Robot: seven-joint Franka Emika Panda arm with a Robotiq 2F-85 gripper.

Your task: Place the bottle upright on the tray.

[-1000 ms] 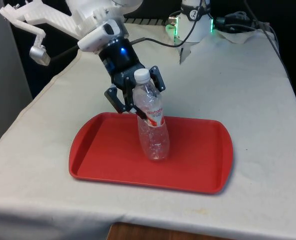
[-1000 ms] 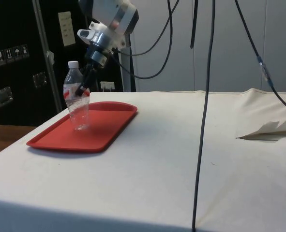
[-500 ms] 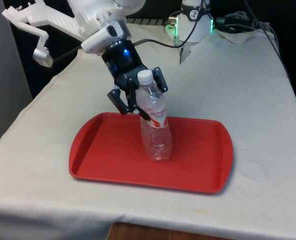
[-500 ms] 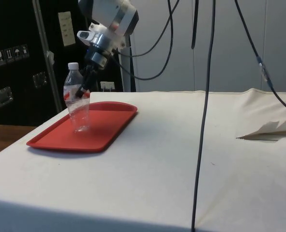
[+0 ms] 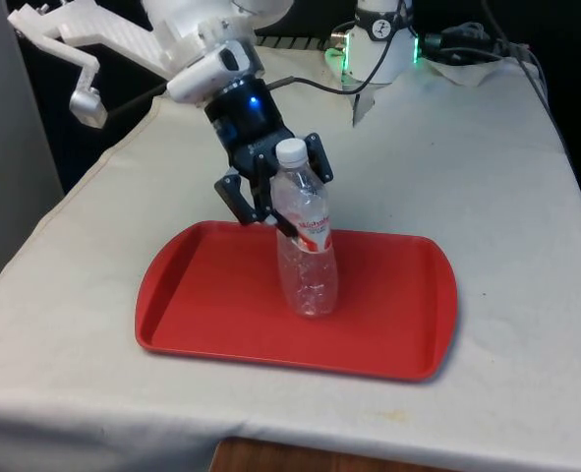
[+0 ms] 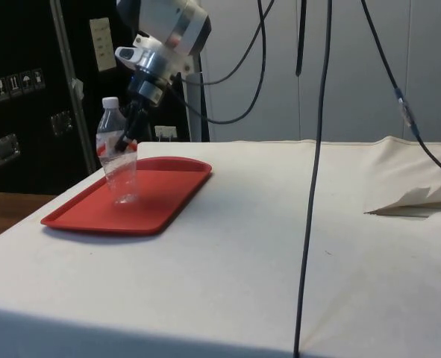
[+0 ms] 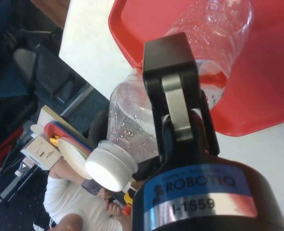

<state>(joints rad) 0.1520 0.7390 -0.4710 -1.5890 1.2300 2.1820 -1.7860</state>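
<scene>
**Bottle standing on tray, jaws not yet released**

Bottle (image 5: pixel 307 251) position: the clear plastic bottle with a white cap (image 5: pixel 291 151) and a red label band stands base-down on the red tray (image 5: pixel 202 295), near the tray's middle. In the front view it leans slightly, the cap tipped toward the front view's left relative to the base. In the side view the base (image 6: pixel 123 195) appears to rest on the tray floor.

Gripper (image 5: pixel 270 202) position: the black gripper reaches down at an angle from the arm and meets the bottle at its upper body, about level with the label and below the cap. The side view places the gripper (image 6: pixel 127 134) against the bottle's shoulder.

Jaws: pinching the bottle. The wrist view shows one finger (image 7: pixel 178 103) lying flat against the bottle wall (image 7: pixel 132 130), with the clear body passing between the two fingers. No gap between finger and bottle is visible.

Task progress:
1. Transport to the tray: judged complete; the bottle is over and on the tray.
2. Upright orientation: nearly complete; a small lean remains.
3. Release: not yet done.
4. Withdrawal of the arm: not yet done.

Caution: the bottle looks empty and light. A release while it leans may let it topple onto the tray or the white-clothed surface (image 5: pixel 487 177).
</scene>
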